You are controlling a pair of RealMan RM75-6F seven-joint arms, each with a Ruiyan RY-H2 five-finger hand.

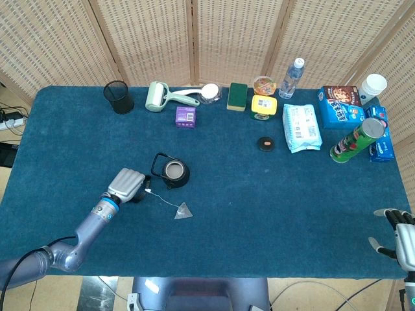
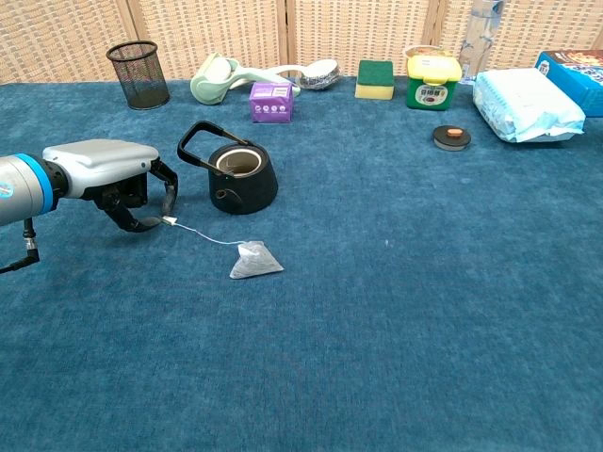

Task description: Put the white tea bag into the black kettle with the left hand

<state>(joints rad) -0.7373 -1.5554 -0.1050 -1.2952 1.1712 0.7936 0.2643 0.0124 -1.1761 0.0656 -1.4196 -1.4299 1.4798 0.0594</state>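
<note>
From the head view, our left hand (image 1: 127, 184) sits low on the blue-carpeted counter (image 1: 272, 194), fingers curled down at the small paper tag (image 1: 148, 190) that ends the thin white string (image 1: 162, 199) of the white pyramid tea bag (image 1: 183, 211). The bag itself lies flat on the counter, just in front of the squat black kettle with the looped handle (image 1: 172, 172), apart from it. Our right hand (image 1: 401, 238) waits at the counter's near right corner, well apart, fingers spread and holding nothing

From the chest view, the left hand (image 2: 118, 177) has its fingertips (image 2: 168, 201) hooked around the tag (image 2: 169, 221); we cannot tell whether they have pinched it yet. The tea bag (image 2: 252, 261) rests near the kettle (image 2: 241, 176), whose mouth stands open with no lid on. To do this step well, we judge we should close thumb and finger squarely on the tag, lift until the bag hangs free, let the swing settle, then lower it straight over the opening, keeping clear of the handle

The counter is a soft napped cloth, so the tag may sink in; woven cane screens (image 2: 311, 28) close off the back
</note>
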